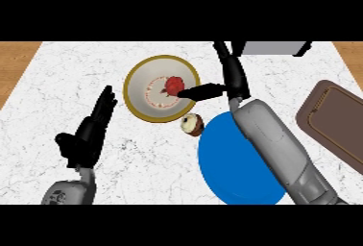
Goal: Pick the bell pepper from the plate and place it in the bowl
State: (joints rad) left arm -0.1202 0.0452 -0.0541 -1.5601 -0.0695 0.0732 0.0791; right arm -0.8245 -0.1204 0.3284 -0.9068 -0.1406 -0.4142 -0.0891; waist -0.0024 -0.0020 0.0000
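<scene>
Kitchen table, seen from close by: on a white marbled table [142,163], the right robot hand [205,90] meets a red bell pepper [172,85] sitting in a gold-rimmed bowl [138,98], slightly right of the bowl's centre. The black hand comes in across the bowl's right rim and its tip touches the pepper's right side. Whether it is closed on the pepper or only resting against it cannot be told from here. The pepper is in the bowl, not on the plate.

The blue plate lies below and to the right of the bowl, near it but apart. The grey right forearm [276,144] lies across the plate's right part and hides it. A small brown-and-cream pastry [191,124] sits just beside the bowl's lower right rim, between bowl and plate.

The left robot hand [89,129] shows to the bowl's lower left, apart from it, open with straight fingers pointing up and holding nothing. A brown cutting board [340,125] lies well to the right of the bowl, and a grey box [273,48] sits above and to the right of it, at the table's far edge.
</scene>
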